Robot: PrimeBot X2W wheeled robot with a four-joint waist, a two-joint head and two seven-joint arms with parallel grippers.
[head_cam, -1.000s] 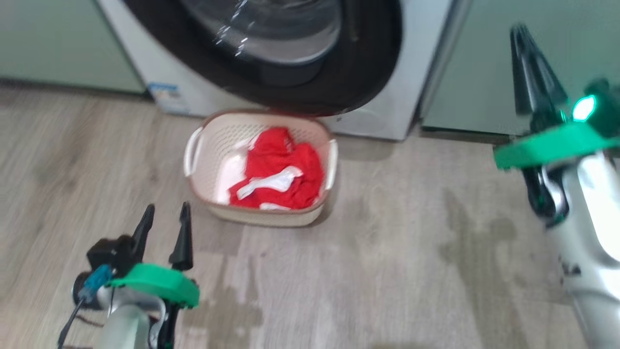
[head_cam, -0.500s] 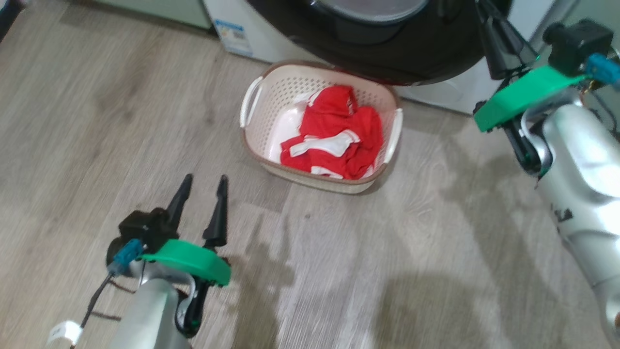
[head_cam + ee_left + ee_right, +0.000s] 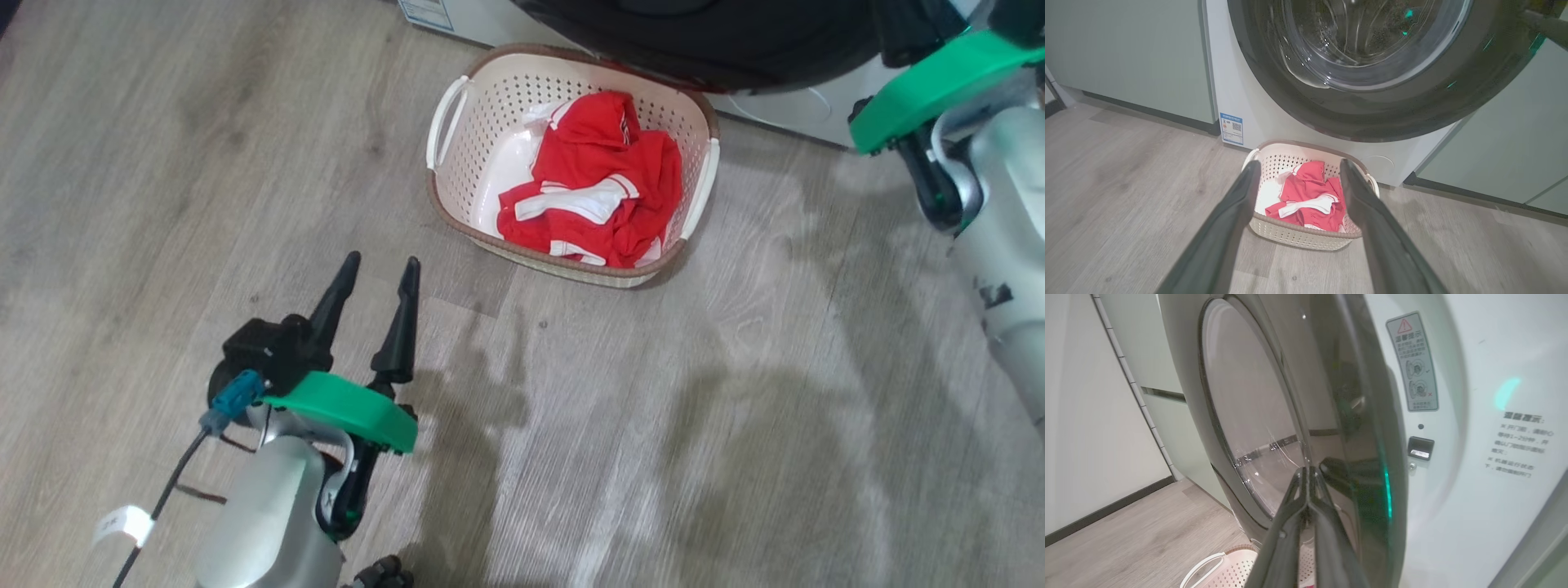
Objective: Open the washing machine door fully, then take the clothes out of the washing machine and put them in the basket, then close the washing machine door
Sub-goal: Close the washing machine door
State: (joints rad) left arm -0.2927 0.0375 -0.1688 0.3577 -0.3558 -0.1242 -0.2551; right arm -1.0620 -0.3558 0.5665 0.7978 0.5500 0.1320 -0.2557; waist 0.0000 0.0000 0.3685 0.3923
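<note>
The cream basket (image 3: 457, 184) stands on the floor just before the washing machine (image 3: 1237, 94), with the red and white clothes (image 3: 600, 196) heaped in its right half. My left gripper (image 3: 381, 261) hangs open and empty over the floor, short of the basket (image 3: 1306, 234), and frames the clothes (image 3: 1308, 192) between its fingers. The washing machine door (image 3: 1372, 118) stands slightly ajar above the basket. My right gripper (image 3: 1308, 470) is shut and empty. Its tips are at the door's glossy black rim (image 3: 1367, 416), touching or nearly so, beside the glass.
Pale green cabinets (image 3: 1126, 53) flank the machine on both sides. The latch slot (image 3: 1421, 447) shows on the machine's white front (image 3: 1474, 477) behind the door's edge. Wood floor (image 3: 694, 425) lies open between my arms.
The head camera has dipped and turned, so the whole picture has shifted. My right gripper has gone from beside the door to its rim. The left gripper stays open.
</note>
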